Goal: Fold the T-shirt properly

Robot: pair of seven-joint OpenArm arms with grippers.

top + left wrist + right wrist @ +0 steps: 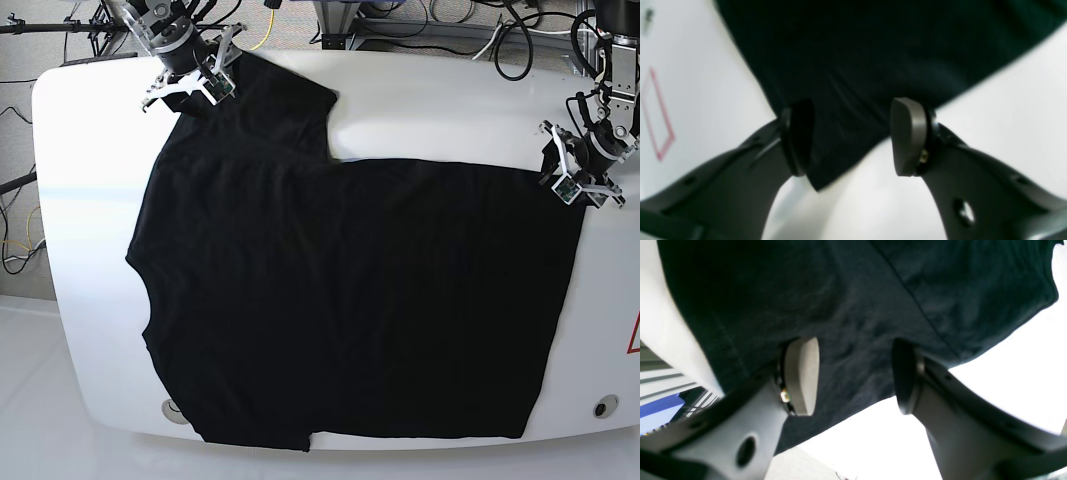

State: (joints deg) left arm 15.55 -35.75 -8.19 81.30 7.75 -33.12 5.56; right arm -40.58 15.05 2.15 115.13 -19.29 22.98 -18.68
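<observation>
The big soft black T-shirt lies flat on the white table. The left gripper and right gripper are spread over far corners, probably ready to pinch.

Dark curved fingers, grey rounded pads, brass screw, white-framed hands

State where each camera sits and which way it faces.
Left wrist: on the left arm, looking past the open left gripper at a T-shirt corner on the table.
Right wrist: on the right arm, looking past the open right gripper at the shirt's edge.
Base: overhead, facing down on the table; both arms show.
Shared: the T-shirt appears in all.
</observation>
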